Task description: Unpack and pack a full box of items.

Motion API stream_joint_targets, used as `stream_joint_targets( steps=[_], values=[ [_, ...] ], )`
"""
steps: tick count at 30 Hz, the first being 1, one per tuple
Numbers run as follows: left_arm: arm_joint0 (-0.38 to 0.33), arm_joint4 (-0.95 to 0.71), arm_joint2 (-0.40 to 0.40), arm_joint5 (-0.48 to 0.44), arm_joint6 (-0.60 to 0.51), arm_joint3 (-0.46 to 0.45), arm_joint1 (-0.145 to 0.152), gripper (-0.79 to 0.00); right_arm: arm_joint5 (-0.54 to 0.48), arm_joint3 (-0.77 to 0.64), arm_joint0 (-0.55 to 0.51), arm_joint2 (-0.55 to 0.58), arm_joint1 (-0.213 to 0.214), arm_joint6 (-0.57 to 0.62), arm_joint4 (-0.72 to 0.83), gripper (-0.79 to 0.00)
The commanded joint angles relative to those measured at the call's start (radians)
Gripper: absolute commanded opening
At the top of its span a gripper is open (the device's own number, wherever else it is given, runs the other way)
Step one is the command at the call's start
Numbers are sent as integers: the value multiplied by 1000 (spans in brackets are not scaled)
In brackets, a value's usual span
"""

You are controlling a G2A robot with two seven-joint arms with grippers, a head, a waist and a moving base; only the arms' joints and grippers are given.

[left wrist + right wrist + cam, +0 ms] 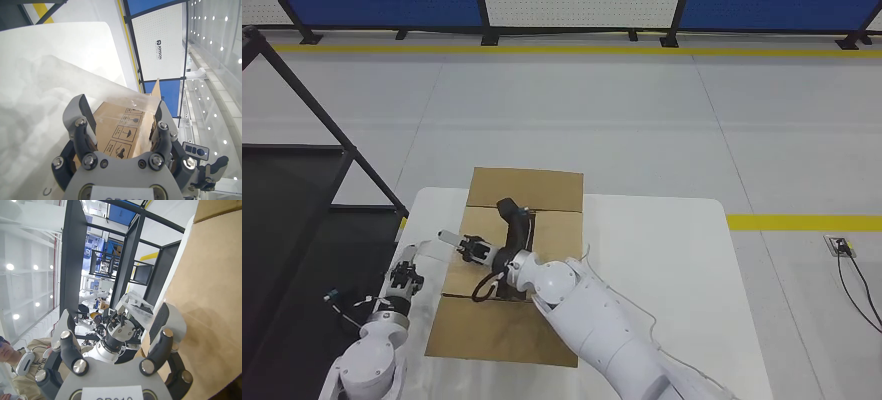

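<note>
An open cardboard box (pixel 525 235) sits on the white table (pixel 672 260) with its flaps spread. My right gripper (pixel 474 248) is at the box's left side, open; a clear plastic bag (pixel 139 310) lies against one of its pads (pixel 157 324). In the left wrist view the bag (pixel 56 79) hangs across in front of the box's printed side (pixel 121 130). My left gripper (pixel 122 111) is open, with the bag's edge at one fingertip (pixel 159 113). From above, the left gripper (pixel 407 275) is just inside the table's left edge and the bag (pixel 447 238) shows between the two grippers.
A black metal frame (pixel 312 130) and a dark platform (pixel 287 220) stand left of the table. The right half of the table is bare white surface. A person with a headset (pixel 24 362) is seen behind in the right wrist view.
</note>
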Motion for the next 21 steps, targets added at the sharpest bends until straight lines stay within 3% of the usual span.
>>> stream_joint_targets(
  steps=[1,6,21],
  values=[
    [-19,-3,11,21,33,3,-4,-111,-21,1,0,5,2,-20,-6,0],
    [-57,2,30,52,71,19,-9,-111,-53,-6,-6,12,2,-40,-24,0],
    [-60,5,24,44,70,46,-13,-105,45,18,-3,40,-13,57,-9,0]
  ],
)
